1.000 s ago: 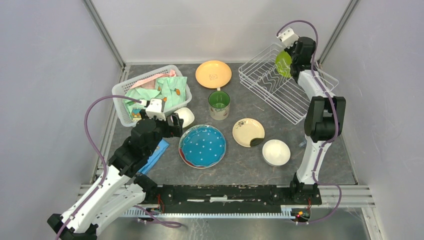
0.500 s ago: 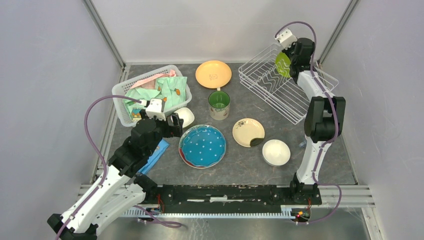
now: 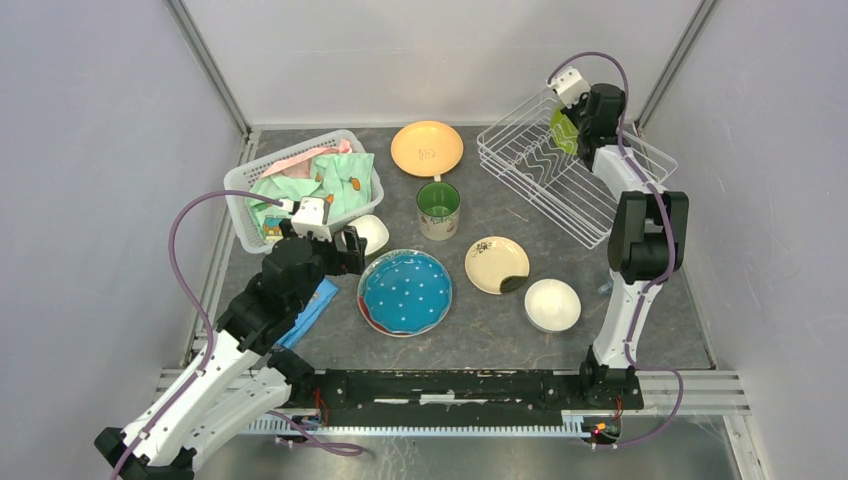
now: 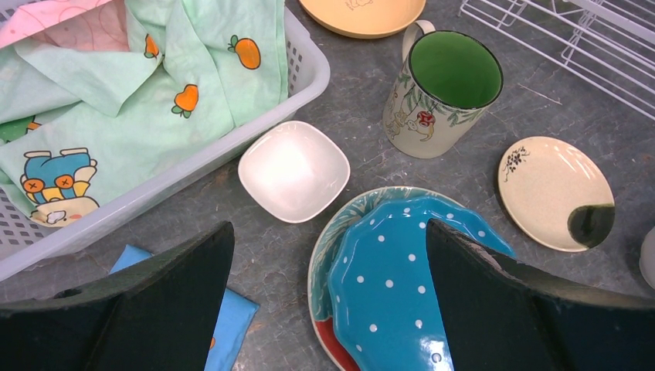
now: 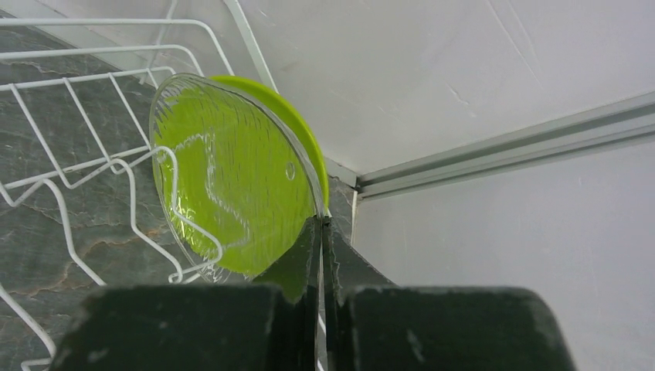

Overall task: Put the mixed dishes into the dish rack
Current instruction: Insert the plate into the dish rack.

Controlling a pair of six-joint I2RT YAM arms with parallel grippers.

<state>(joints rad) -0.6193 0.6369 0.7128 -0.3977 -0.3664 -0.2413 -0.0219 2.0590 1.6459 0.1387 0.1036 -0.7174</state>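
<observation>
My right gripper [image 3: 578, 122] is shut on the rim of a lime-green plate [image 5: 232, 182], held upright over the far end of the white wire dish rack [image 3: 560, 175]; the rack's wires show in the right wrist view [image 5: 69, 147]. My left gripper [image 4: 328, 255] is open and empty, above the blue white-dotted plate [image 4: 409, 286], which lies on a patterned plate [image 4: 340, 340]. A small white bowl [image 4: 293, 170], a beige mug green inside [image 4: 440, 93], a cream plate [image 4: 552, 189], an orange plate [image 3: 427, 147] and a round white bowl [image 3: 552, 304] lie on the table.
A white plastic basket [image 3: 245, 210] of clothes stands at the back left. A folded blue cloth [image 4: 181, 321] lies under my left arm. Grey walls close in the table on three sides.
My right gripper has shifted slightly to the front and left with the lime-green plate over the rack. The left arm has not moved.
</observation>
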